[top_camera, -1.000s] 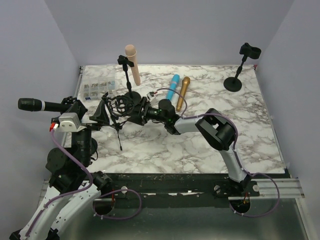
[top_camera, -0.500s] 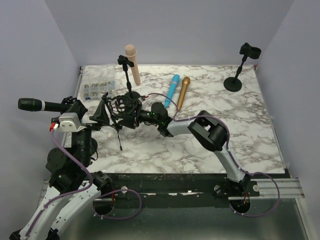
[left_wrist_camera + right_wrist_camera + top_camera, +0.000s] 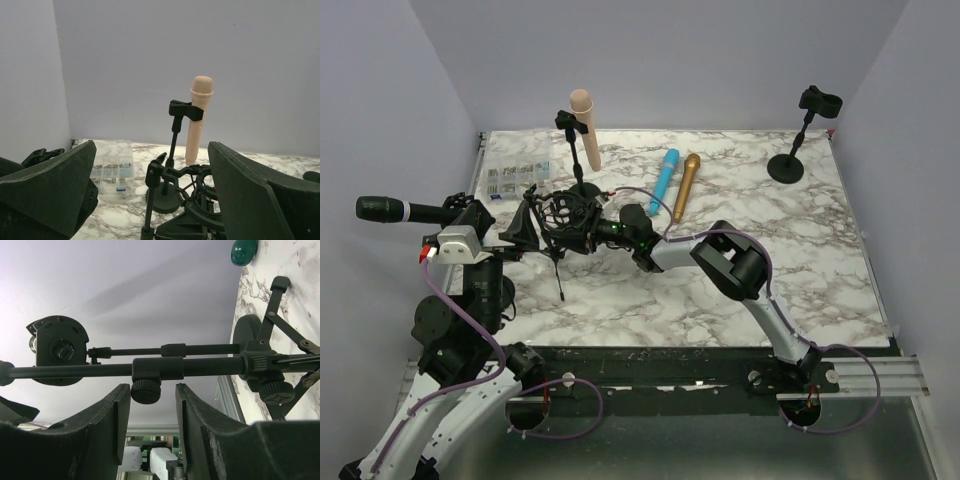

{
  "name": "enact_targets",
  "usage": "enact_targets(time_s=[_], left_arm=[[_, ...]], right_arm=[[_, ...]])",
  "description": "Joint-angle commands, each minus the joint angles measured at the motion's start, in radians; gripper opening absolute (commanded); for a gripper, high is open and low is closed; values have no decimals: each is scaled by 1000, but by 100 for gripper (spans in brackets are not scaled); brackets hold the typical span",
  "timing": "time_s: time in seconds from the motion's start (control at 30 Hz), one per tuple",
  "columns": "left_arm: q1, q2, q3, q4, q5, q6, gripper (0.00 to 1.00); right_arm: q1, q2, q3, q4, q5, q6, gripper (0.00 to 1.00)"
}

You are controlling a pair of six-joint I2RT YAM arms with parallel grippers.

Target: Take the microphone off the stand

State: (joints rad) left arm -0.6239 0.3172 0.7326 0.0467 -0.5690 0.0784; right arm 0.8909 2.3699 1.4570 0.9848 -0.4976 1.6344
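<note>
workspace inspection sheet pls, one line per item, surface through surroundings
surface: marble table, nothing spilled seen
job's things: black mic juts past the left edge, seemingly on the tripod stand; not removed
clutter: beige mic upright in clip stand; blue mic and gold mic lying side by side; empty stand back right; parts box back left
grippers: left gripper jaws wide, empty; right gripper jaws either side of the tripod stand's knob, gap showing
cables: purple cables, clear of the jaws
surroundings: lilac walls; nothing else seen
</note>
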Motion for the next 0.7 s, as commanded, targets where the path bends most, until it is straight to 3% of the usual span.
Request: enact_targets(time_s=[0.0,0.2,0.37,0.67], left_arm=[[-3,-1,11,-3,-8,3,98],[-3,0,10,-4,-8,3,98],[-3,1,10,-3,-10,4,98],[-3,8,7,0,-15,8,98]], right_arm=[[6,31,40,-13,8,7,45],[6,45,55,-10,8,7,31],[5,38,33,27,7,-5,3],[-5,-70,-150,17,7,-148,1]])
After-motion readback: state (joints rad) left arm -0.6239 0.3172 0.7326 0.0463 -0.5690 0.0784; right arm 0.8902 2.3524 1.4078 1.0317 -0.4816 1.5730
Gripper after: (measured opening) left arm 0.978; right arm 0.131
